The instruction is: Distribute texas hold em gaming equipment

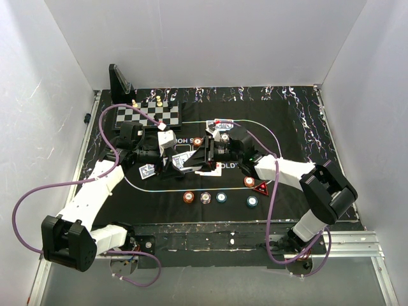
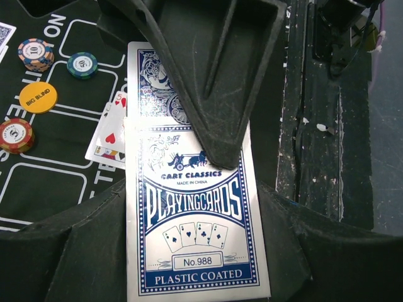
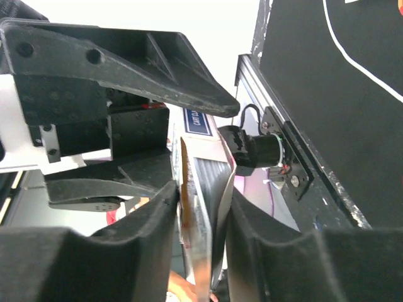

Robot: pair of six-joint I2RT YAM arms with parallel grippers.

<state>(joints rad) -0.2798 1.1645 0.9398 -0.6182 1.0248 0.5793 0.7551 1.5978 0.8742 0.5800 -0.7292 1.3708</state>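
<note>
My left pincer (image 2: 192, 195) is clamped on the card box (image 2: 195, 245), one finger pressed to each long edge, and holds it just off the chessboard (image 1: 150, 115), on the side of its corner nearest my right arm. A blue-backed card (image 2: 151, 82) sticks out of the box's open end. My right pincer (image 3: 201, 195) stands about a quarter open, with one finger on each side of that protruding end. Whether the fingers actually pinch it, I cannot tell (the wrist view shows only thin edges between them). One face-up five of hearts (image 2: 110, 135) shows just beside the box. From above I count seven poker chips (image 1: 205, 197), most farther from the chessboard than the box is. Four make a loose row well toward my bases from the chessboard, one sits between that row and my right arm, and two lie beyond the chessboard's right end. There is one red triangular marker (image 1: 261, 187), well apart from the chessboard and beside the row's last chip. My left wrist view adds one yellow disc (image 2: 38, 97) marked BIG BLIND, lying among chips. Two overlapping cards lie flat, backs up, a little toward my bases from the chessboard.
</note>
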